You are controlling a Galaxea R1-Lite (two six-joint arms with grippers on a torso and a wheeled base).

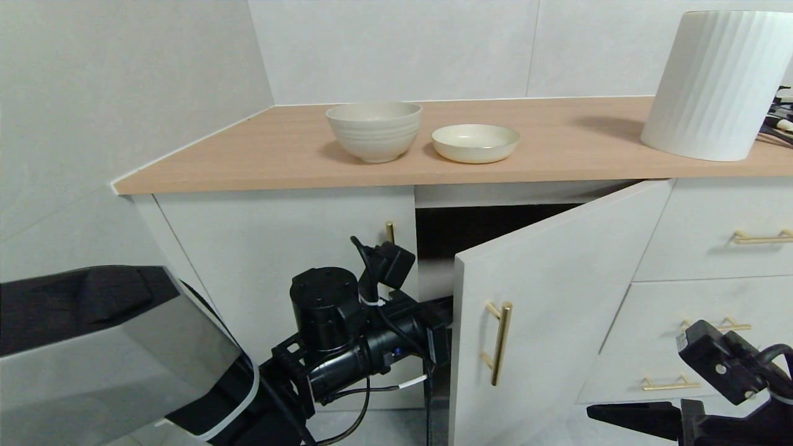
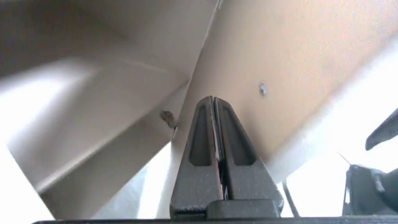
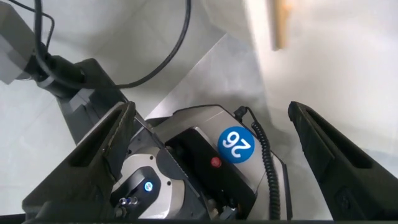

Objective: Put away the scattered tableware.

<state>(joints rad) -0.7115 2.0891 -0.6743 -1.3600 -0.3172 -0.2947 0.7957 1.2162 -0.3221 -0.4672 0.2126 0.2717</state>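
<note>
Up on the tabletop, bowl & dish sit well above the left pincer, clenched empty behind the cabinet door, nearer arm imo; right pincer released, low.

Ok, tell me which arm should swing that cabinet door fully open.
Left. The left gripper, shut, sits at the inner face of the half-open cabinet door, so it can probably push it wider. The right gripper hangs open, low before the drawers, away from the door.

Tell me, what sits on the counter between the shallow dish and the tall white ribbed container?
Nothing: the head view shows only bare wooden countertop between the shallow dish and the ribbed container.
</note>
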